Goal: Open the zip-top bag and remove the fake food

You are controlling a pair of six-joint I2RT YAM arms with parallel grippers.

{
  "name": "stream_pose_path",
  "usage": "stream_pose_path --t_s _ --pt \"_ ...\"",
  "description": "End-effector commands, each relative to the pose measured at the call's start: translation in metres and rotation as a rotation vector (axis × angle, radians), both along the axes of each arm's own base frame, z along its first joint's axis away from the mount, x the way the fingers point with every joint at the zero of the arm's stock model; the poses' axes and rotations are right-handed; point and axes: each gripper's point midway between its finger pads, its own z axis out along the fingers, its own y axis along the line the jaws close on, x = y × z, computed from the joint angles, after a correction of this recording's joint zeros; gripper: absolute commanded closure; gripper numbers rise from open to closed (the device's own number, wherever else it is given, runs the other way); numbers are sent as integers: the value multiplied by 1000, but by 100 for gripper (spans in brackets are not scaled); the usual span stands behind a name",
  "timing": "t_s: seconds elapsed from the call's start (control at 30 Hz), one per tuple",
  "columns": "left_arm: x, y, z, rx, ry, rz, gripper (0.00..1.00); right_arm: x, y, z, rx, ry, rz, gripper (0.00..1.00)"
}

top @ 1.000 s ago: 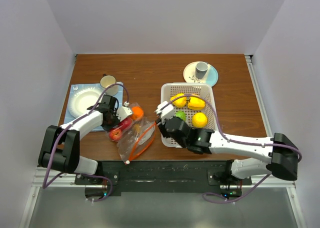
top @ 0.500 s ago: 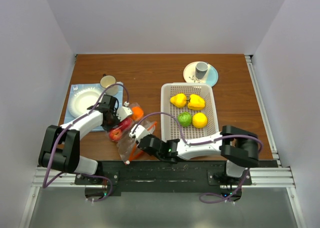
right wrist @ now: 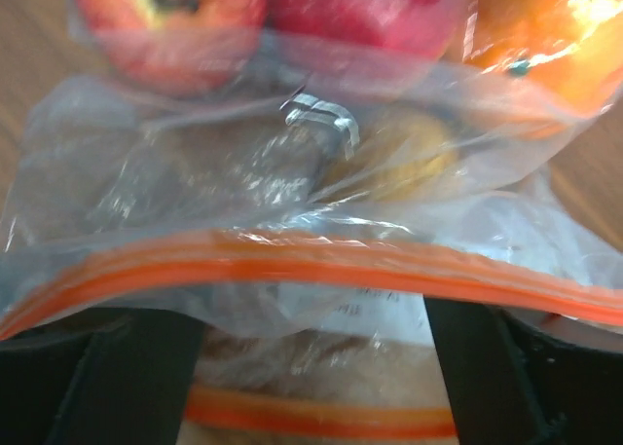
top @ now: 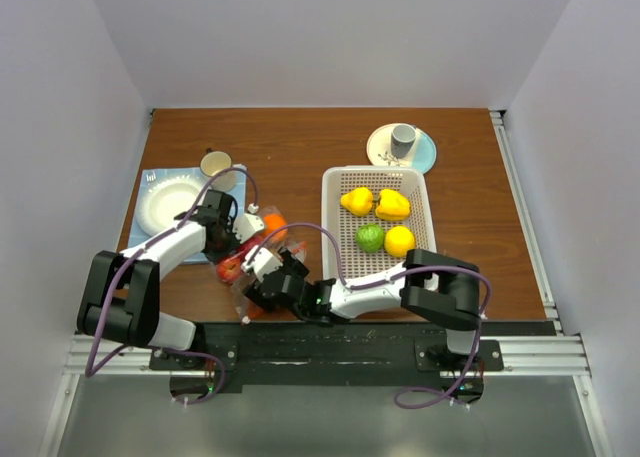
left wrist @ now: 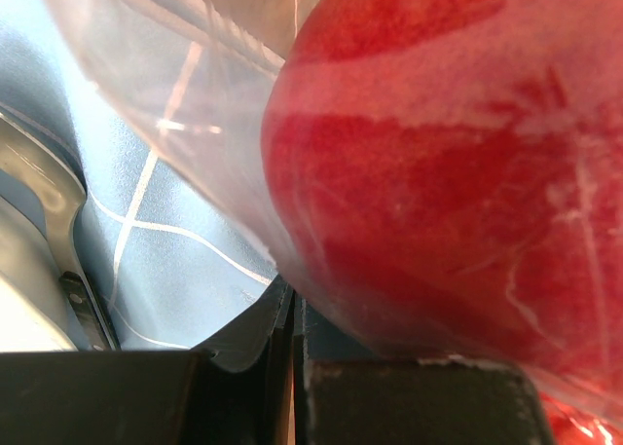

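Zip-top bag (right wrist: 243, 172): lies on the table (top: 300, 137) left of centre, between the two grippers, with its mouth towards the near edge
Zip strip (right wrist: 292, 260): orange-red; its two halves show apart, so the mouth appears open
Handling: thin, limp, crinkly film, likely light and slippery; the pieces inside will probably roll when it is lifted
Where to hold: the stiffer zip strip, or a pinch of film at a corner
Left gripper (left wrist: 292, 367): clenched, apparently on a fold of bag film next to a red fruit
Right gripper (right wrist: 307, 387): fingers spread wide at either side of the bag mouth, grasping nothing
Bag contents: fake food (right wrist: 360, 2), two red pieces, one orange, and a duller one deeper in
White basket (top: 335, 182): right of the bag; holds three yellow pieces and one green
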Motion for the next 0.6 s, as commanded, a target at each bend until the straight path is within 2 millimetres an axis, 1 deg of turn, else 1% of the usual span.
stream_pose_path --t_s 0.0,0.07,0.1,0.17,0.3,0.33,0.4,0.43,0.53,0.57 --pt "-19 4 -14 11 76 -9 94 39 16 53 144 -109 -96 5" --pt "-18 3 -14 11 76 -9 94 48 14 52 139 -112 -114 5" --pt "-19 3 -14 9 80 -10 94 57 10 53 141 -112 -133 4" --pt "-20 3 -15 7 82 -10 94 63 7 51 142 -107 -143 4" --pt "-21 2 -17 6 83 -12 94 75 4 40 141 -73 -171 4" --pt "-20 3 -17 7 85 -11 94 76 3 27 118 -60 -174 4" --pt "-20 3 -16 8 83 -12 94 78 7 18 114 -37 -175 4" --pt "-20 3 -16 7 85 -12 94 78 8 8 99 -26 -175 4" --pt "-20 3 -14 10 83 -16 94 76 15 -4 101 2 -164 4" --pt "-21 4 -15 12 84 -17 94 77 17 -5 106 5 -162 4"
